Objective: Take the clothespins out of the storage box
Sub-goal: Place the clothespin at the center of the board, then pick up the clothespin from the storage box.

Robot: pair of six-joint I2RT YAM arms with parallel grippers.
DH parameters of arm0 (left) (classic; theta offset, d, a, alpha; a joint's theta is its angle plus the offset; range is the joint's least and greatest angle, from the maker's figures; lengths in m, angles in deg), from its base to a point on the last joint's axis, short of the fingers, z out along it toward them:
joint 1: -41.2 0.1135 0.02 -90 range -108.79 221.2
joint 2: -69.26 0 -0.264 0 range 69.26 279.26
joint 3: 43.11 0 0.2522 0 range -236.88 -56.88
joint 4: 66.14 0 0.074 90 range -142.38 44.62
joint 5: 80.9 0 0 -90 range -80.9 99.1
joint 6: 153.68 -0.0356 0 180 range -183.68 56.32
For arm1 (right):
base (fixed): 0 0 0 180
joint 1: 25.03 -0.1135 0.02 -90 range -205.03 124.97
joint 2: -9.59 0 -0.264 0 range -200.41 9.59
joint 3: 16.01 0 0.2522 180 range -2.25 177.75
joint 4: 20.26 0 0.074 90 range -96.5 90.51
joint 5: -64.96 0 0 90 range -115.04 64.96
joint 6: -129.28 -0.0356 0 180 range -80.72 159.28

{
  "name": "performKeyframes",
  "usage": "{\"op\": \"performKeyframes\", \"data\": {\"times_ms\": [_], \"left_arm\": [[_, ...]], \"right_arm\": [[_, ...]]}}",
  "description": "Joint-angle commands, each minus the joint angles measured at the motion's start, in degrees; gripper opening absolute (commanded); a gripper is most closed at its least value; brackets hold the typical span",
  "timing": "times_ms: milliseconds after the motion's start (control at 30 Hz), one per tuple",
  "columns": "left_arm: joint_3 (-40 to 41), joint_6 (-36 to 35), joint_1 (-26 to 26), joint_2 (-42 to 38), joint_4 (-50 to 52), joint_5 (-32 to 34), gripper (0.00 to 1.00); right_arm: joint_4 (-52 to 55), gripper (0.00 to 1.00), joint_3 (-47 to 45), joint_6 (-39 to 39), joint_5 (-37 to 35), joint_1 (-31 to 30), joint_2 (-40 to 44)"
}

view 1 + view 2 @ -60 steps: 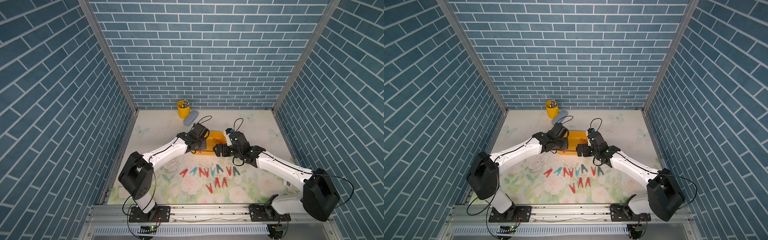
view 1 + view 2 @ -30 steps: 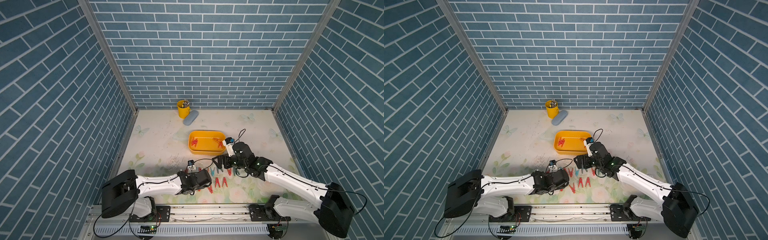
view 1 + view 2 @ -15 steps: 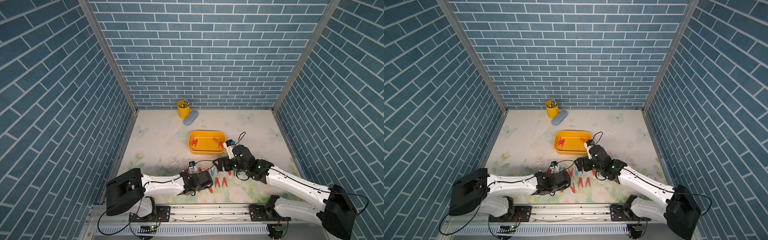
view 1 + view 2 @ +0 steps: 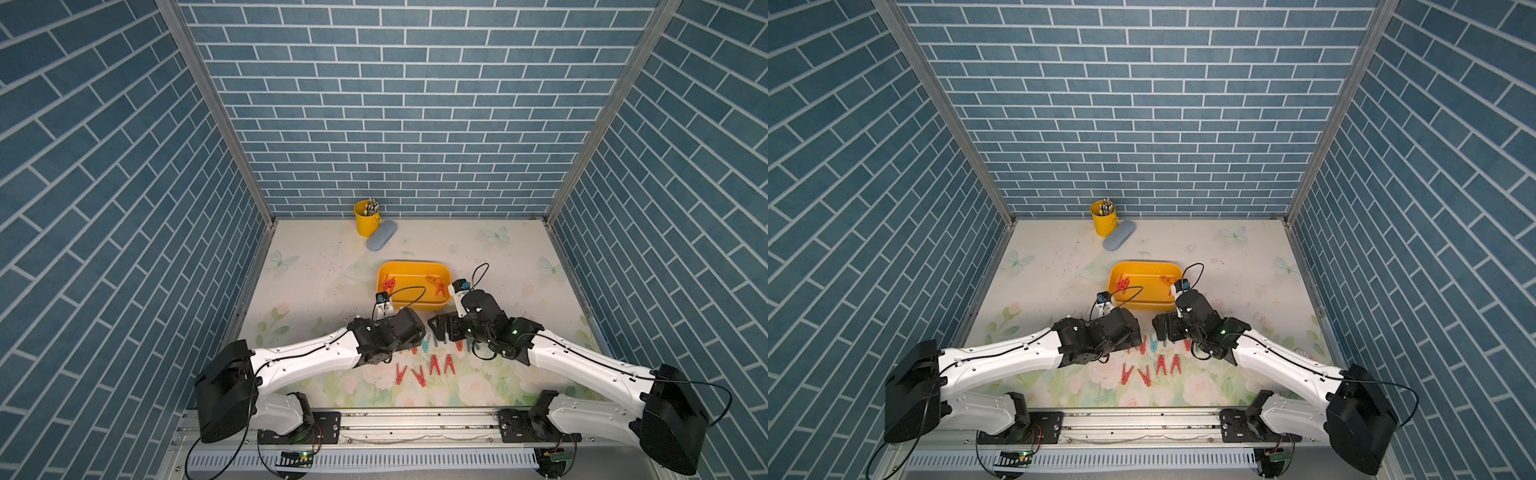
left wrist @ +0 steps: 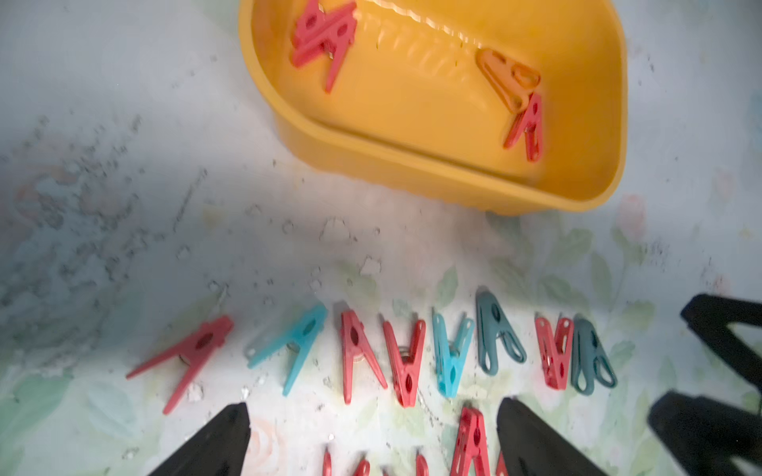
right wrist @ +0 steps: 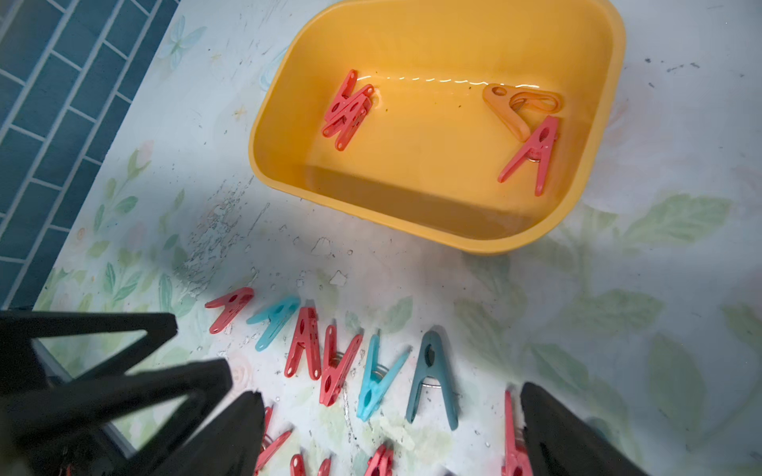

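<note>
Box: the yellow box stands on the flowered table, just beyond both claws.
Pegs in box: a stack of red pegs lies at one end; an orange peg touches a single red peg at the other end.
Pegs on table: a row of eight pegs, red and blue mixed, lies side by side near the box's front wall, clear of it. A second row of red pegs lies nearer the robot base.
Left claw: fingers spread wide, gripping nothing, above the second row.
Right claw: fingers spread wide, gripping nothing, above the pegs on the table.
Claw spacing: close together, not touching.
Rear wall: a yellow cup stands beside a grey case.
</note>
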Motion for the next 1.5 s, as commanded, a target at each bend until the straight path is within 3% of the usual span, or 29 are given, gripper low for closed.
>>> {"op": "performKeyframes", "data": {"times_ms": [0,300,367,633,833,1133,1467], "left_arm": [[-2.99,-7.30,4.46,-0.20,2.51,-0.17,0.99],[-12.29,-18.49,14.44,7.76,0.22,-3.99,1.00],[-14.19,-20.68,15.83,10.32,-0.56,-4.82,0.94],[-23.70,-28.97,20.59,22.72,-2.23,-7.16,0.51],[-31.68,-33.49,23.39,32.06,-1.23,-6.99,0.29],[-40.14,-36.94,25.01,41.69,1.32,-4.80,0.28],[-41.81,-38.62,25.06,45.88,0.55,-6.56,0.26]], "right_arm": [[0.12,0.99,2.73,0.09,-2.71,1.12,-1.11],[-3.34,0.99,5.69,3.68,0.09,4.66,-4.85],[-4.14,0.99,6.41,4.64,1.40,5.19,-5.72],[-4.38,0.99,9.61,6.47,2.98,7.99,-9.51],[-5.08,0.99,10.58,6.56,4.21,9.61,-11.17],[-5.12,0.99,11.70,6.52,5.10,10.81,-13.13],[-5.11,0.99,11.94,6.47,5.66,12.12,-14.38]]}}
